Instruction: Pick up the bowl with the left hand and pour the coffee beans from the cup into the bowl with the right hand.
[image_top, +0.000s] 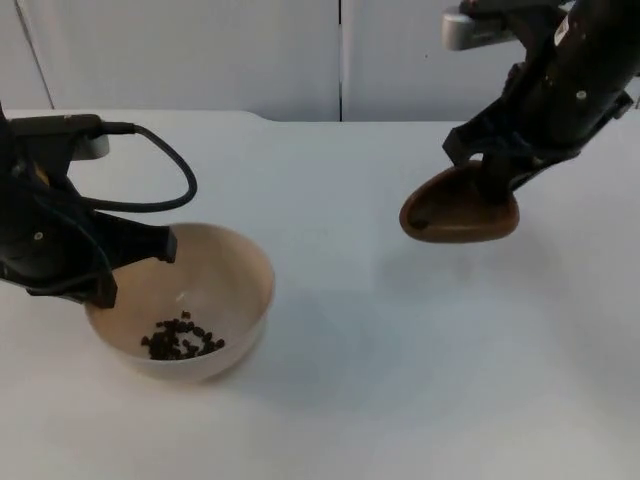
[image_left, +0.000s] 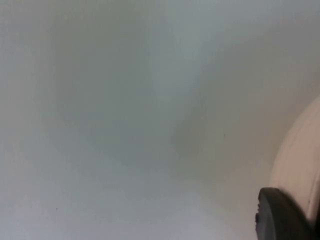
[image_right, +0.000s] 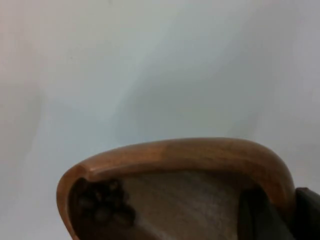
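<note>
Left gripper (image_top: 130, 265), lower left of frame: fingers clamped on bowl (image_top: 235, 300) rim, some coffee beans (image_top: 182, 340) inside. Right gripper (image_top: 495, 175), upper right: fingers closed on tilted cup (image_top: 455, 215), well apart. Advice: bring cup over bowl centre before tipping further.

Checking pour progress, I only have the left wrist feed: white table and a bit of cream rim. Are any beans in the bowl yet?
Observer: Yes, a small pile of coffee beans lies in the bowl.
Operator: Is the left gripper on it?
Observer: The left gripper clamps the bowl's rim on the side toward its arm.
Operator: Where's the cup?
Observer: The right gripper holds the wooden cup tipped, off to the bowl's side, not over it.
Operator: Cup empty?
Observer: No, a few beans sit inside it.
</note>
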